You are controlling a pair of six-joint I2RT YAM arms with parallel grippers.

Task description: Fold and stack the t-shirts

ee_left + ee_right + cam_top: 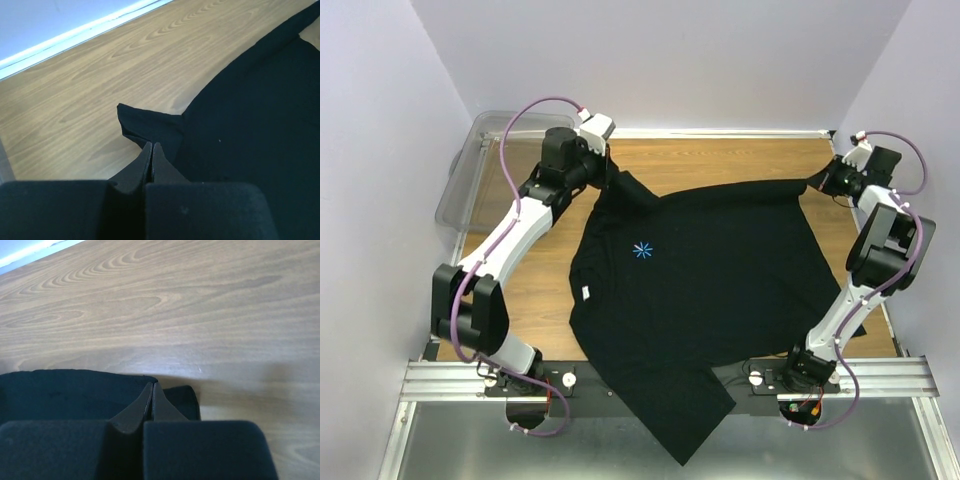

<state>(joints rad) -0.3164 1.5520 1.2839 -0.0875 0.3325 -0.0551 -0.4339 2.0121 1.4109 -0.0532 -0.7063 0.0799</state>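
Now: left gripper (151, 151) clamped on shirt (690, 290) corner, far left; right gripper (151, 391) clamped on opposite far corner. Wood table (720, 160) beneath, pale walls around. Clear bin (470, 170) beside left arm, at table's left edge. Shirt spread between arms, logo (642, 250) up, near part hanging over front rail (450, 378).

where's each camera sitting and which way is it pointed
Top external: above and behind the bases, looking down at the table and t-shirt; left arm and right arm show.
Left wrist: on the left arm, looking along the shut left pincer onto a pinched shirt corner.
Right wrist: likewise, right pincer gripping a shirt edge.
Shared: that t-shirt, the table.
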